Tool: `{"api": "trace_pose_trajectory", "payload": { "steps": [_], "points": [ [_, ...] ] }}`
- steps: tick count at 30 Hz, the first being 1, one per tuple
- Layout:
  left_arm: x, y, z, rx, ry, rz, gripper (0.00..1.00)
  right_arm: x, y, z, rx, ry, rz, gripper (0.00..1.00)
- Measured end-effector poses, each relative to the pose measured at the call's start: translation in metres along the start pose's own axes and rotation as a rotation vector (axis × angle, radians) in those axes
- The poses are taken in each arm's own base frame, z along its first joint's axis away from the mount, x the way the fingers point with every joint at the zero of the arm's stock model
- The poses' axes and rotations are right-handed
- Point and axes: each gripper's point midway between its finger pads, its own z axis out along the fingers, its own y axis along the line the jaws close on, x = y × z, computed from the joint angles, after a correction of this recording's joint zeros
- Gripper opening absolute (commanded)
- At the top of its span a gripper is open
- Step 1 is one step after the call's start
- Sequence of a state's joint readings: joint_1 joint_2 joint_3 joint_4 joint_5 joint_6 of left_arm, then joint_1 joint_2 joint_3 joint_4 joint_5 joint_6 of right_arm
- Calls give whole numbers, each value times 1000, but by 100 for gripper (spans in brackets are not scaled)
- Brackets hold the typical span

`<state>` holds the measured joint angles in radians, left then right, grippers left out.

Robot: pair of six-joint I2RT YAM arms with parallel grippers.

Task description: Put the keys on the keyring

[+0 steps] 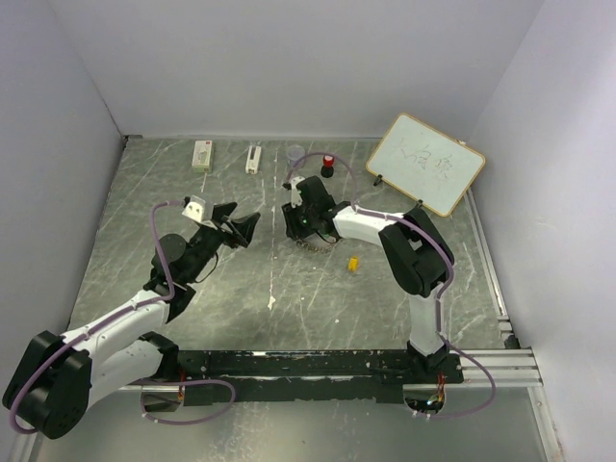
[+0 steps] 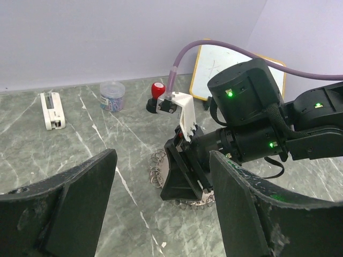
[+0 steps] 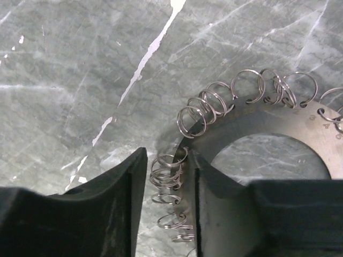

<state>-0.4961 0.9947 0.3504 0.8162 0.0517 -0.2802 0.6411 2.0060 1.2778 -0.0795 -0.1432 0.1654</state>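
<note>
The yellow key [image 1: 353, 262] lies loose on the worktop [image 1: 289, 318], just beside the keyring [image 3: 268, 120] on its near right, so threading looks not yet begun. No green key shows. The right hand [image 3: 169, 160] straddles the keyring's rim, small rings [image 3: 167, 179] between its jaws; clamped or not, I cannot tell. Left of the keyring, the left hand [image 2: 162, 155] hovers, spread and empty.
</note>
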Motion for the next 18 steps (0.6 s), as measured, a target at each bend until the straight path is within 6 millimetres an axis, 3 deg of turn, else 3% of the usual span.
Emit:
{"api": "trace_pose_trajectory", "payload": {
  "steps": [7, 13, 18],
  "points": [
    [0, 1, 0, -4, -1, 1, 81, 4, 3, 0, 2, 16, 55, 0],
    [0, 2, 0, -4, -1, 1, 81, 12, 0, -3, 20, 28, 77, 0],
    [0, 2, 0, -5, -1, 1, 81, 10, -3, -23, 55, 7, 77, 0]
  ]
}}
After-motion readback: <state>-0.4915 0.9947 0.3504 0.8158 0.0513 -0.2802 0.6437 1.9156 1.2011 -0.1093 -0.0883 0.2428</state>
